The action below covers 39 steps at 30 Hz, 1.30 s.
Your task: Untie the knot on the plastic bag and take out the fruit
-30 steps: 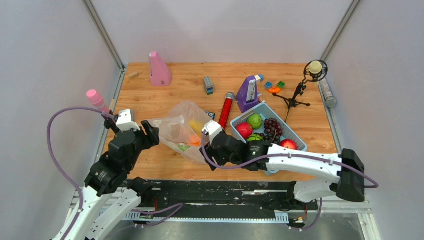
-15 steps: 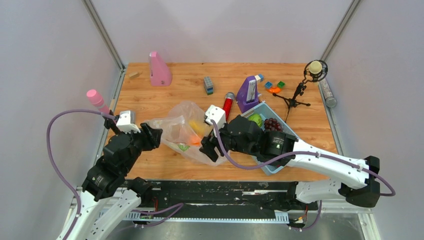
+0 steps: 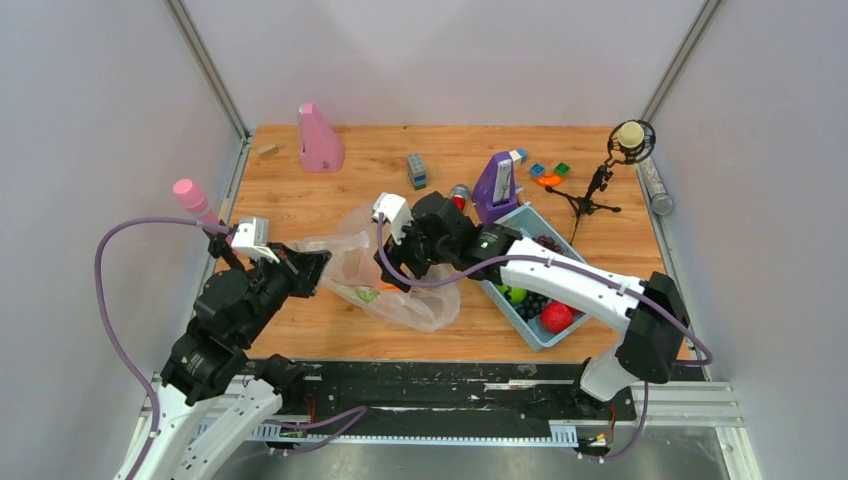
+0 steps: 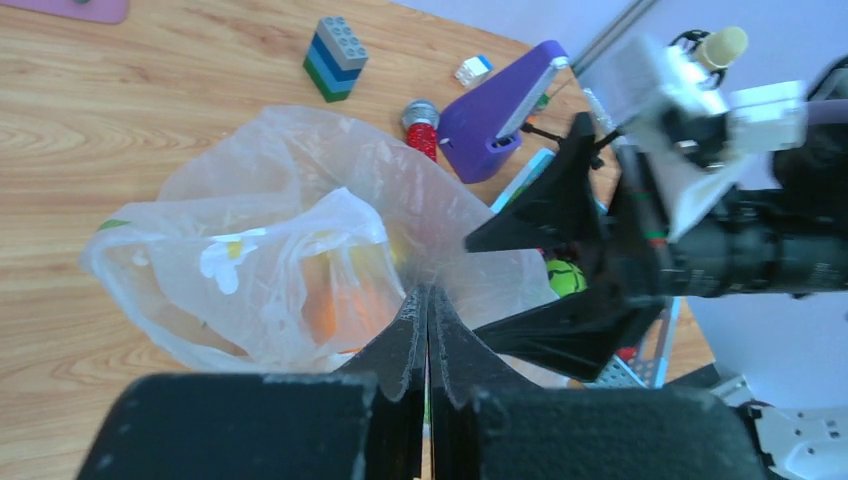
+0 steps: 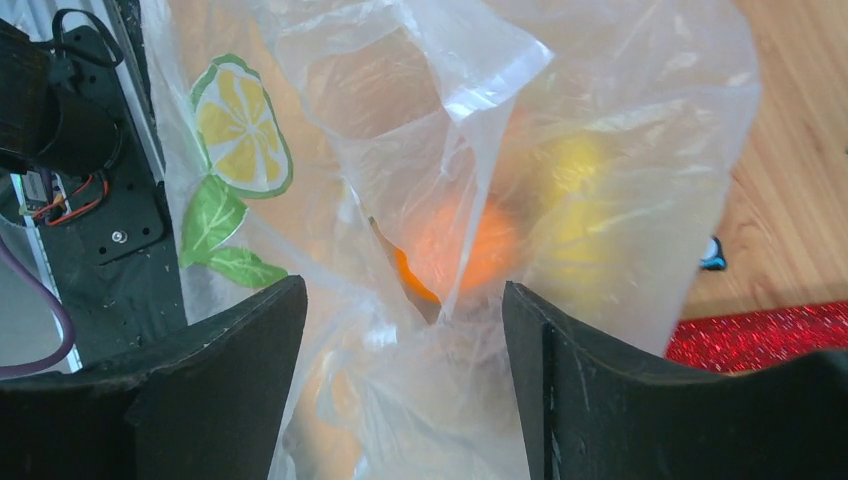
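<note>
The plastic bag (image 4: 290, 230) lies beyond the closed, empty left end effector (image 4: 428, 312), while the right end effector (image 5: 400, 300) hangs spread wide above the fruit (image 5: 455, 250).

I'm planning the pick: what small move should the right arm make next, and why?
Probably lower the open right gripper toward the orange fruit, showing between its fingers through the plastic bag.

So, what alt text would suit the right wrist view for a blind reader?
The right gripper, open, faces a clear plastic bag filling the view. An orange fruit and a yellow fruit show through its film, beside a printed lemon slice.
</note>
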Each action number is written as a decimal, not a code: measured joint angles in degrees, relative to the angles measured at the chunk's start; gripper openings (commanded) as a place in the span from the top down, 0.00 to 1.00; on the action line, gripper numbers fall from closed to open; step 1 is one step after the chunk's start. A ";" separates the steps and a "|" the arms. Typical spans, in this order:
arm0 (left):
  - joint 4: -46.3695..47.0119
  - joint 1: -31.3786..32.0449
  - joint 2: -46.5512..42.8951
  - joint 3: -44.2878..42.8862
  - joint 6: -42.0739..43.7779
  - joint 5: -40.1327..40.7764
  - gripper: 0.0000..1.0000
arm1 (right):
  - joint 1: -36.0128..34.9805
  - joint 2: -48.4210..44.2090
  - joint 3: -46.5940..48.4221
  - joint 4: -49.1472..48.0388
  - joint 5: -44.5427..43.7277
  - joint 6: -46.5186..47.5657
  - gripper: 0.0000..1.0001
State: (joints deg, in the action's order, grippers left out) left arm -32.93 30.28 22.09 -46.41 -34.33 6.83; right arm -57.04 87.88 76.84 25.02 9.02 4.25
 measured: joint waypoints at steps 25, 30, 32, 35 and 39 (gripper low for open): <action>5.95 0.00 -0.68 4.22 -0.59 -4.96 1.00 | 3.76 17.68 5.75 -11.63 6.16 1.22 1.00; 10.03 0.00 4.76 4.22 -0.94 -8.94 1.00 | 5.03 16.98 6.16 -12.09 5.92 -0.09 1.00; 11.50 0.07 6.62 4.24 -0.92 -10.14 1.00 | 5.95 16.17 6.23 -12.00 5.95 -0.96 1.00; 14.16 0.79 8.13 4.37 -0.74 -11.45 1.00 | 7.30 15.23 7.56 -11.69 5.92 -1.88 1.00; 18.75 4.74 11.04 4.92 -0.11 -11.67 1.00 | 8.44 14.88 12.24 -9.92 5.44 -2.51 1.00</action>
State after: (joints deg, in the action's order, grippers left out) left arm -14.17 35.03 33.12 -41.50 -34.44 -4.84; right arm -48.60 102.76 89.08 15.09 14.46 1.74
